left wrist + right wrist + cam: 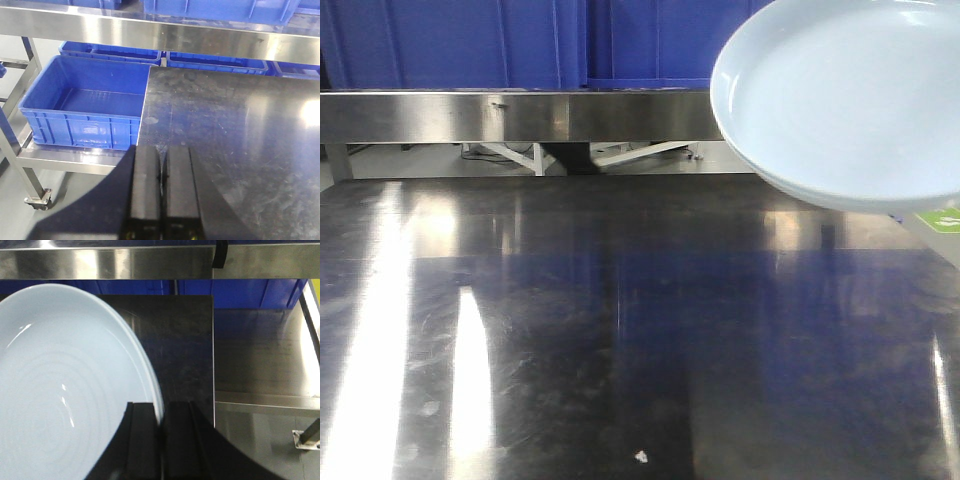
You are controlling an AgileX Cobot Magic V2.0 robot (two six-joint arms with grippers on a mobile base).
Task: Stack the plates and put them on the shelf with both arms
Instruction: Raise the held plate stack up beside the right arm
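A pale bluish-white glossy plate [850,95] hangs tilted in the air at the upper right of the front view, above the dark steel table [620,330]. In the right wrist view the same plate [55,390] fills the left half. My right gripper [161,407] is shut on its rim, one finger over the inside and one outside. Only this one plate shows. My left gripper [163,150] is shut with nothing in it, well above the table's left edge. The steel shelf [520,115] runs across the back.
Blue crates [460,40] stand on the shelf. An empty blue crate [85,107] sits on a lower wheeled stand left of the table. More blue crates [215,62] line the table's far side. A green label [940,220] shows at the right edge.
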